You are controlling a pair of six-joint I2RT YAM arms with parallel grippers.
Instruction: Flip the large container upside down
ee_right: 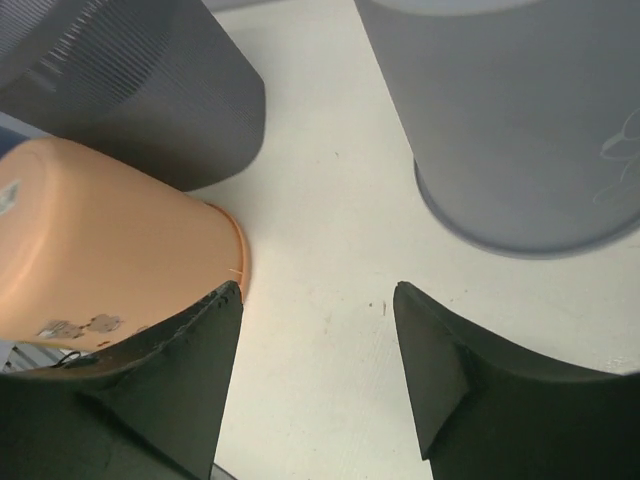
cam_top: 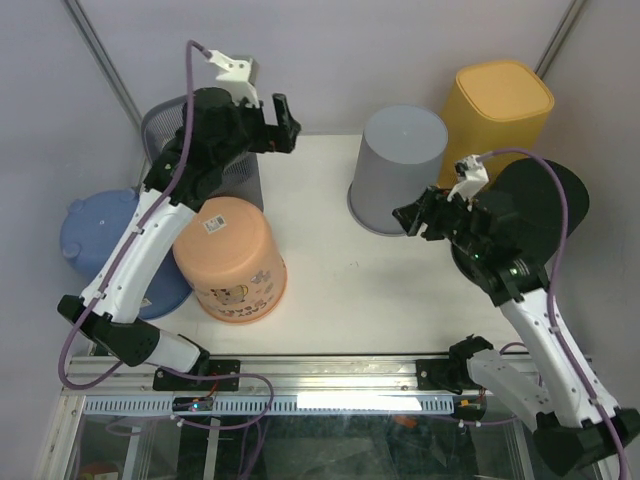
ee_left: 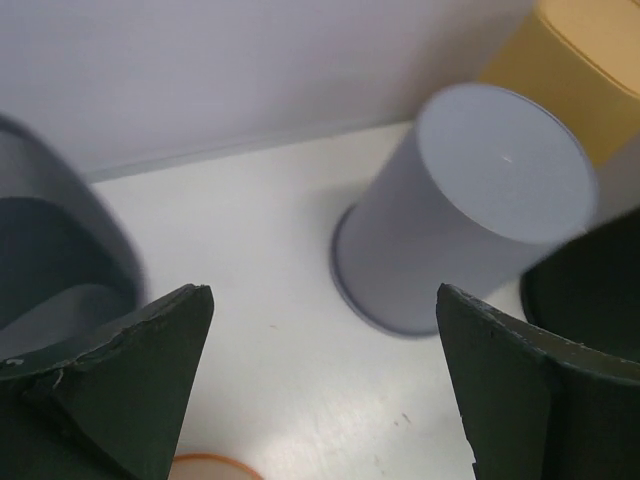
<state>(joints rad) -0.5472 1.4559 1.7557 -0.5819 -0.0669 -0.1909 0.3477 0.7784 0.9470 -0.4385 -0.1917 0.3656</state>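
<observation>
Setting: white table (cam_top: 330,300) against a pale lilac wall, with a metal rail along the near edge.
Orange container (cam_top: 230,258): on the left part of the table, upside down, rim flat on the surface, base facing up with a white label on it and a printed picture low on the side wall.
Left gripper (ee_left: 325,300): raised behind the orange container and clear of it, fingers spread wide with nothing between them.
Mesh basket (cam_top: 165,120): dark, just behind the orange container, partly hidden by the left arm.
Blue tub (cam_top: 95,235): to the left of the orange container, at the table's left edge, partly covered by the arm.
Grey container (cam_top: 400,165): behind and to the right of the orange container, well apart from it, closed end up and wider rim on the table.
Right gripper (ee_right: 318,290): right of the orange container across bare table, jaws parted and empty, facing toward the orange container.
Black container (cam_top: 550,215): further right of the orange container, behind the right arm.
Yellow container (cam_top: 503,105): farthest from the orange container, at the back right.
</observation>
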